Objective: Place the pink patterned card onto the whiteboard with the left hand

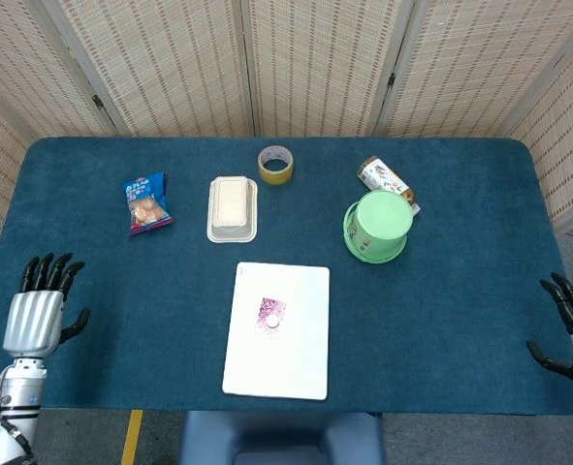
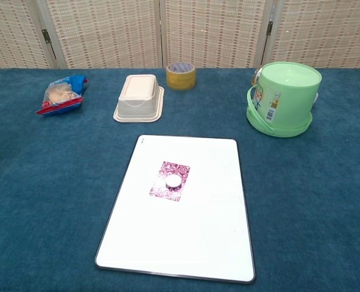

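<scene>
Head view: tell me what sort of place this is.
Probably a staged robot test setup, not a home: a table under blue cloth, woven folding screens as backdrop, and unrelated props laid out apart, such as a whiteboard, a tape roll and a green bucket.
</scene>
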